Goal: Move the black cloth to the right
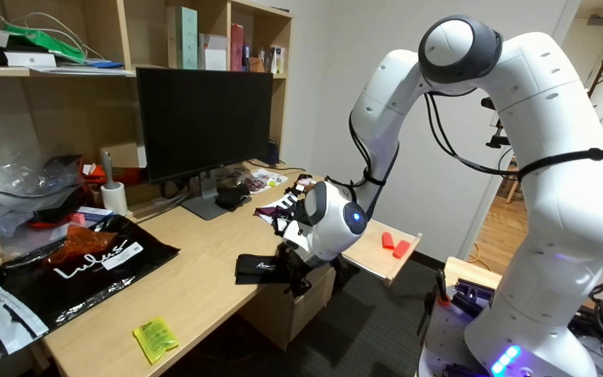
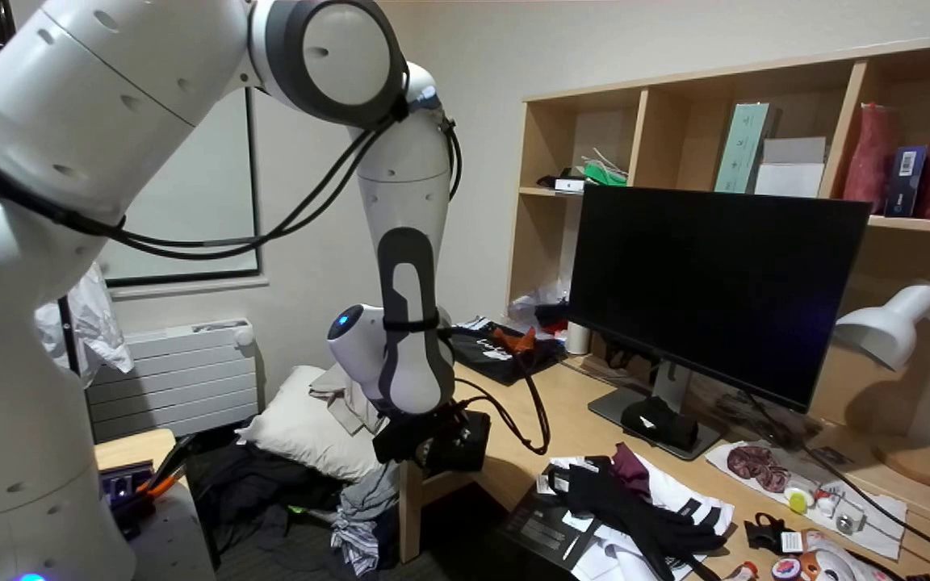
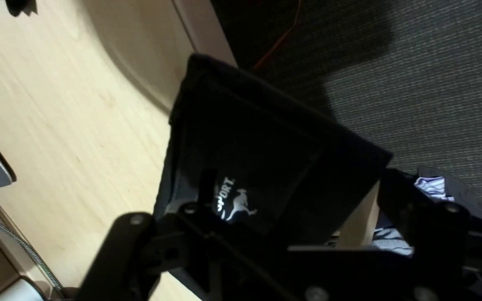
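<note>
The black cloth (image 1: 253, 269), bearing a small white print, lies folded on the desk at its front edge. In the wrist view the cloth (image 3: 241, 142) fills the middle, and one corner juts past the desk edge above the floor. My gripper (image 1: 319, 276) points down at the cloth's near end and covers part of it in an exterior view. Its jaws stand wide apart in the wrist view: one finger (image 3: 208, 184) is in front of the printed face, the other finger (image 3: 396, 198) beyond the cloth's edge. Contact cannot be judged. Behind the gripper (image 2: 433, 452) I cannot make out the cloth.
A yellow-green packet (image 1: 156, 338) lies near the desk's front corner, with a large black bag (image 1: 118, 267) behind it. A monitor (image 1: 204, 120) stands at the back. Black gloves (image 2: 634, 508) and papers lie farther along. A drawer (image 1: 369, 250) is pulled out below the desk.
</note>
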### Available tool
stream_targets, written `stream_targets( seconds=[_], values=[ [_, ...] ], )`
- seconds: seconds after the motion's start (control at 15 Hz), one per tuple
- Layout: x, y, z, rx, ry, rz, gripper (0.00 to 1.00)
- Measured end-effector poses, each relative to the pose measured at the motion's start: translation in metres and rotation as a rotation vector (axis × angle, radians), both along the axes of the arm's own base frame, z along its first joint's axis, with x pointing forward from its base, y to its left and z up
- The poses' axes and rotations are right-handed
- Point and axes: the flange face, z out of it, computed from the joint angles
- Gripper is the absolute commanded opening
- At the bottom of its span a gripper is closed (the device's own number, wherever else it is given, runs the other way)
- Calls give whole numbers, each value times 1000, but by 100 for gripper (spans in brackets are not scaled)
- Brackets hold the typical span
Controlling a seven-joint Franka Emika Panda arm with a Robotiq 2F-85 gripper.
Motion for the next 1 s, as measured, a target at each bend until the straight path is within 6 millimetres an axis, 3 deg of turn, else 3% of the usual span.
stream_targets(
  seconds=[0.67,1.0],
  values=[
    [3,-7,0,-9,-5,-12,3],
    [1,1,12,98,74,-10,1]
  ],
)
